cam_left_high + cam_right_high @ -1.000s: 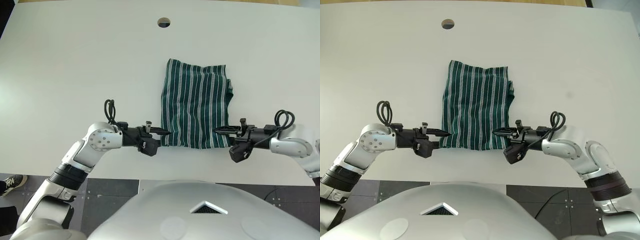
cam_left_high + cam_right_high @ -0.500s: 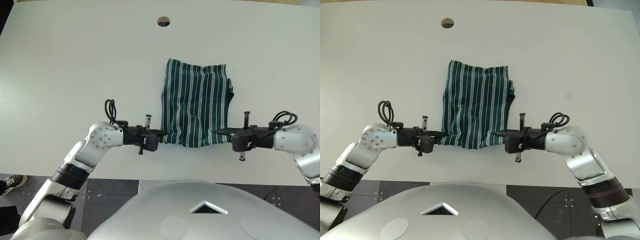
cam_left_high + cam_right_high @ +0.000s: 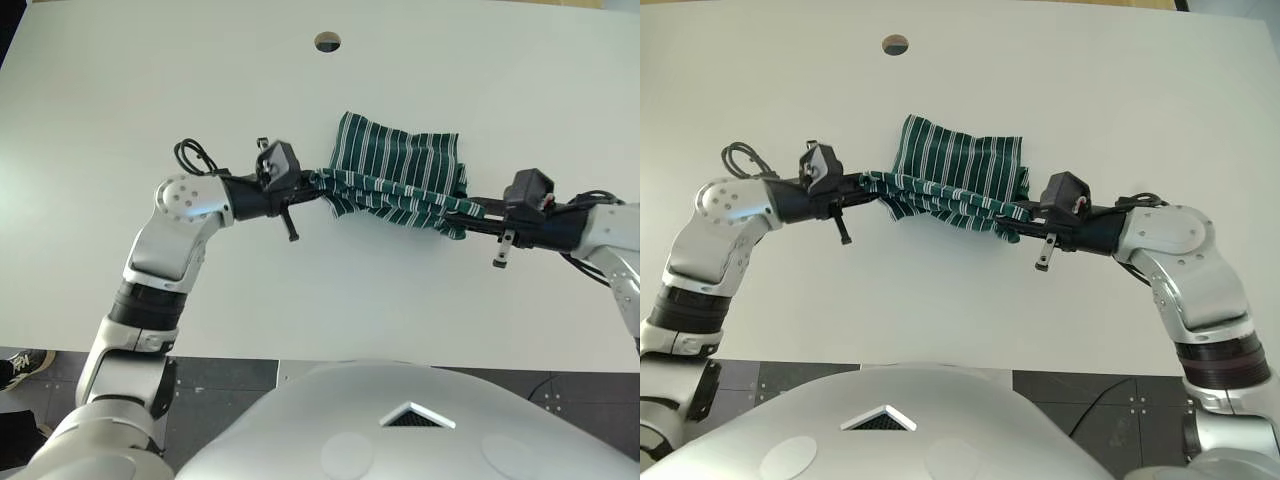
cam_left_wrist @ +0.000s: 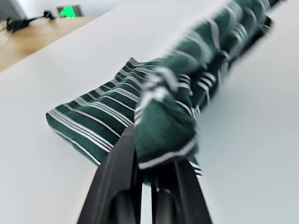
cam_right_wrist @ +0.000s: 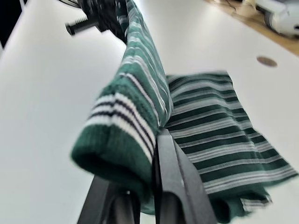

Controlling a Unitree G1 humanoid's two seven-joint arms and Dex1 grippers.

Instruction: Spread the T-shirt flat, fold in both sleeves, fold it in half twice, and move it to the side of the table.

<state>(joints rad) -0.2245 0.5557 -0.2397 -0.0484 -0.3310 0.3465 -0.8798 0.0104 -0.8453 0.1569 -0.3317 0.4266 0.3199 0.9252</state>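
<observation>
- Between our left pincer [image 3: 316, 183] and our right pincer [image 3: 468, 209], the T-shirt [image 3: 400, 160] hangs by its near edge, each pincer clamped on one corner.
- We judge the edge is held raised and taut so it can be carried over the part lying on the table [image 3: 150, 90] just beyond the pincers, making a half fold.
- Its lifted edge, a short side, runs pincer to pincer; stripes on the lying part point away from us.

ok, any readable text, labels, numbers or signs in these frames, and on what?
No text can be read.
T-shirt: stripes only, no print or label showing.
Green lit sign in the room behind, left wrist view: too blurred to read.
</observation>
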